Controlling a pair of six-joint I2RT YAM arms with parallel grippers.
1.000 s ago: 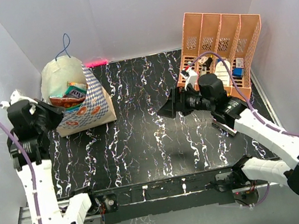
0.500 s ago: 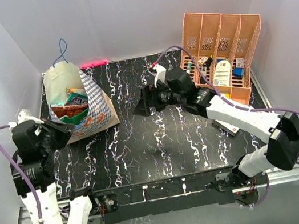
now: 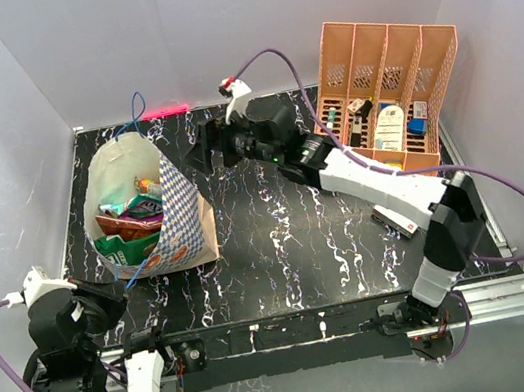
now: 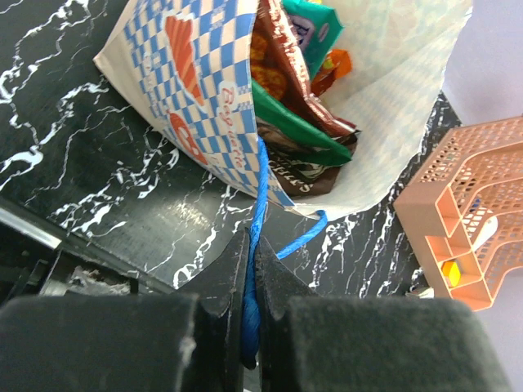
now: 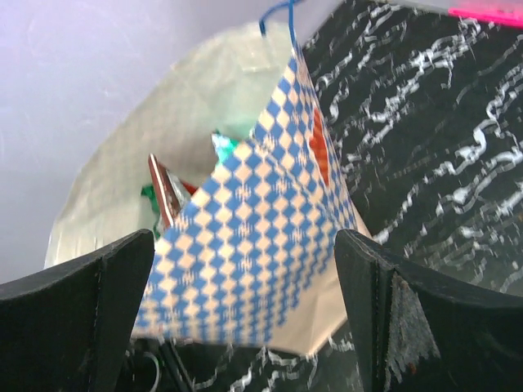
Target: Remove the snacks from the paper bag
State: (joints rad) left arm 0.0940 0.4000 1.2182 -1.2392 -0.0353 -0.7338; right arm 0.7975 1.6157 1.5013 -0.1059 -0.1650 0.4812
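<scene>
Beside the paper bag (image 3: 178, 211), its handle (image 4: 260, 175) was pinched by the left gripper (image 4: 251, 245) (right gripper (image 5: 243, 269) spread); toppling could have been caused by tugging.

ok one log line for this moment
left claw: shut on blue cord handle | right claw: open, facing paper bag | snacks: inside bag

A salmon-orange slotted rack (image 3: 388, 57) stands on the black marbled desk (image 3: 279, 234). Inside the rack lie a white item (image 3: 389, 129) and a blue one (image 3: 416, 125). Well left of the rack, a pink strip (image 3: 169, 110) lines the desk's far edge.
</scene>
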